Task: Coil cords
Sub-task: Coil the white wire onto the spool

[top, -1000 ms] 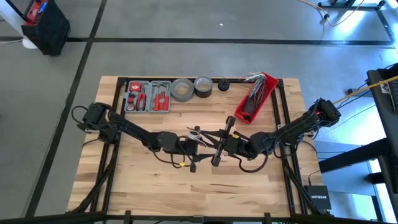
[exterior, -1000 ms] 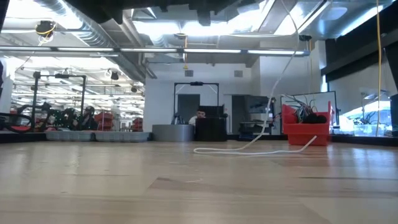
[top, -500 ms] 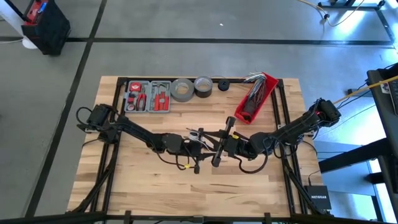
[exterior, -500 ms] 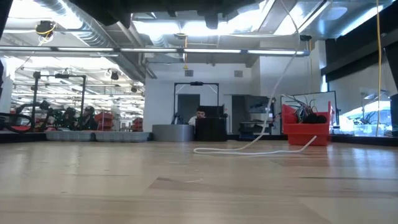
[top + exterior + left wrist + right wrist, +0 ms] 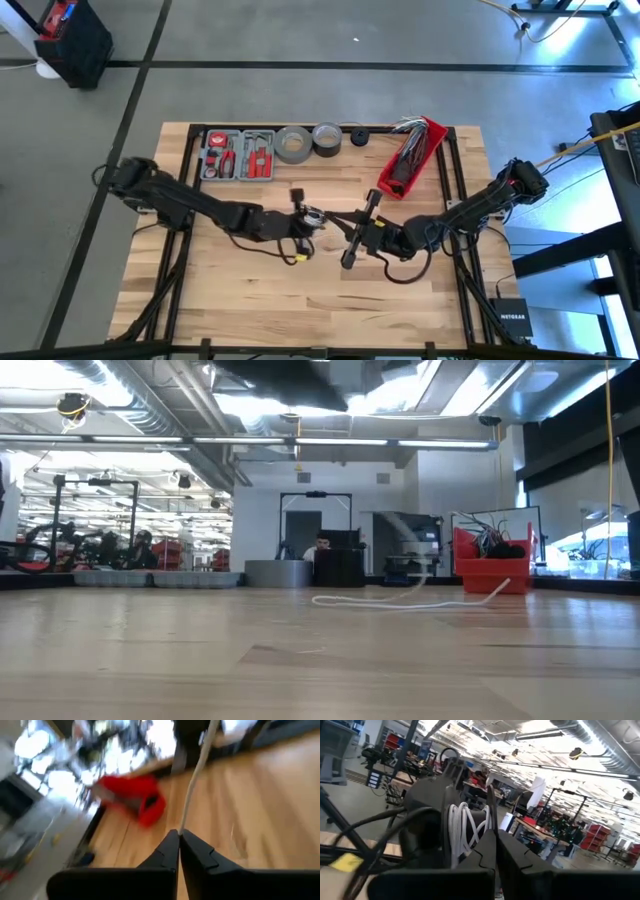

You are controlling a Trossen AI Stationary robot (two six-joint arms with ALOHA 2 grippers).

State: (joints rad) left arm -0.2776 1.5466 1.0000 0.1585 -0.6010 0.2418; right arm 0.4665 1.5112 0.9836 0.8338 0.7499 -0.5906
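Here, over the middle of the light wooden table (image 5: 250, 290), the left gripper (image 5: 179, 836) is pinching the thin white cable (image 5: 196, 775) between its closed jaws; the cable is running forward from the fingertips. The right gripper (image 5: 492, 837), also closed, is empty, with a bundle of white loops just beyond its fingertips. A slack loop is lying on the tabletop.

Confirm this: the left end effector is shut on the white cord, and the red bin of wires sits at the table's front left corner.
Wrong on the bin. The left end effector is shut on the white cord, but the red bin sits toward the table's back right, as the high view shows.
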